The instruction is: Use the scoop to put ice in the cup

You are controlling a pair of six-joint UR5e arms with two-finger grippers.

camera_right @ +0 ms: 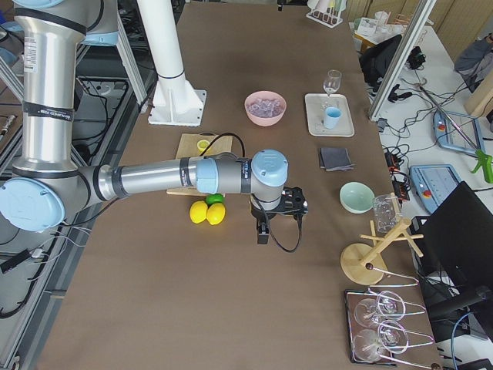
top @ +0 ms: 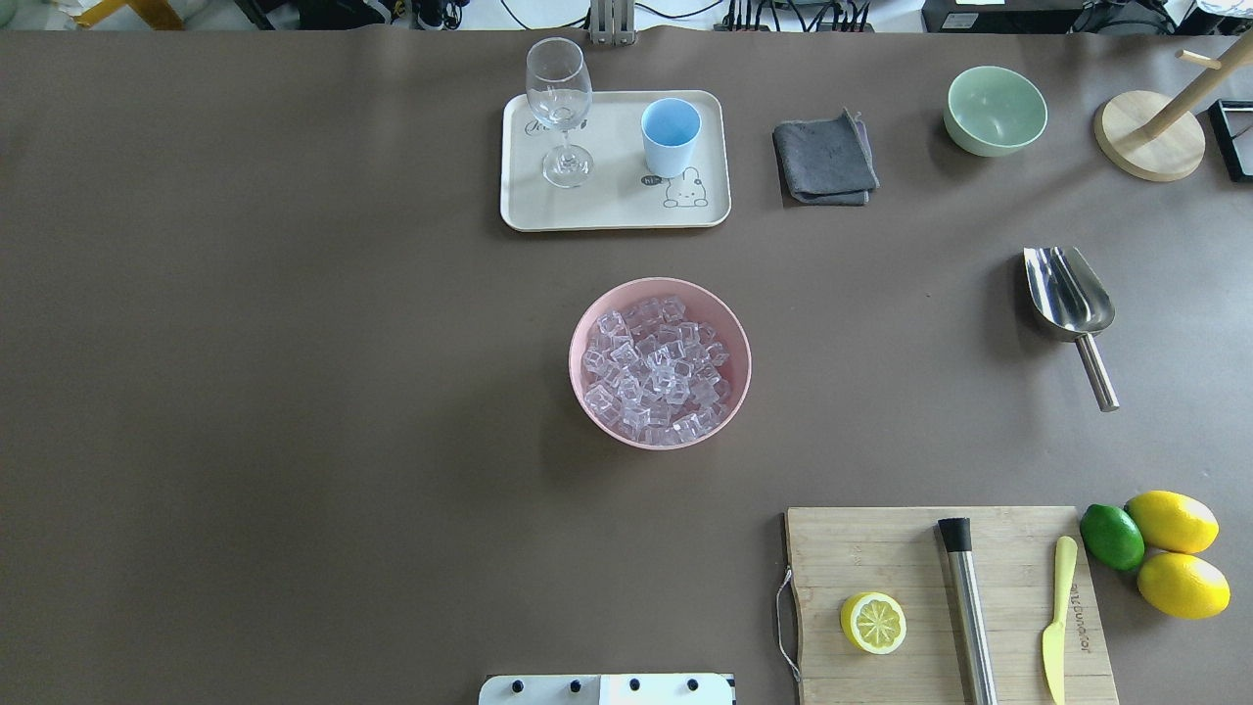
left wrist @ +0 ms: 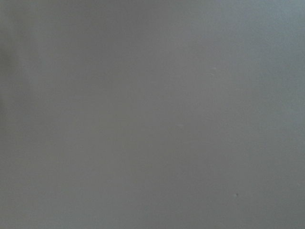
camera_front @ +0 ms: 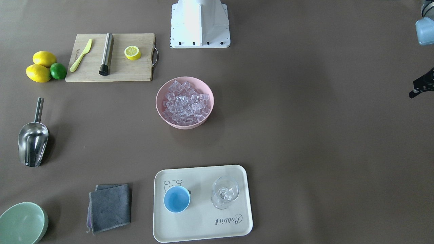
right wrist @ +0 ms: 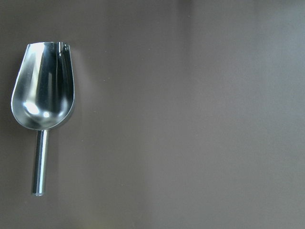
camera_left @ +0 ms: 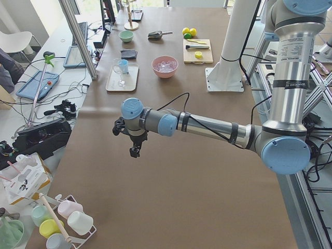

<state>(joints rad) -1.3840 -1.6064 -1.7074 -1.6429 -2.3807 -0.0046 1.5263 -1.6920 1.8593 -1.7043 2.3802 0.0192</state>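
Noted left gripper [camera_left: 134, 151] hanging over bare table [top: 294, 392] far out on the left; could not tell whether its fingers stood apart or together. Found tray [top: 617, 217] at far middle, carrying stemmed glass [top: 560, 98] on its left and light-blue cup [top: 671, 137] on its right, both upright and apart. Logged pink bowl [top: 580, 387] at centre, nearer than tray, heaped with ice [top: 656, 367]. Marked folded grey cloth [top: 824, 157], then green bowl [top: 994, 110], right of tray. Found scoop [top: 1069, 294] lying alone on the right, trough up and pointing far, handle toward near side, well apart from pink bowl and cup. Recorded cutting board [top: 881, 548] at near right with lemon half [top: 872, 623], steel rod [top: 969, 617] and yellow knife [top: 1057, 617]; lime [top: 1112, 537] and two lemons [top: 1172, 521] just beside it. Saw right gripper [camera_right: 262, 235] hanging past the fruit toward the right end; finger spacing impossible to tell.
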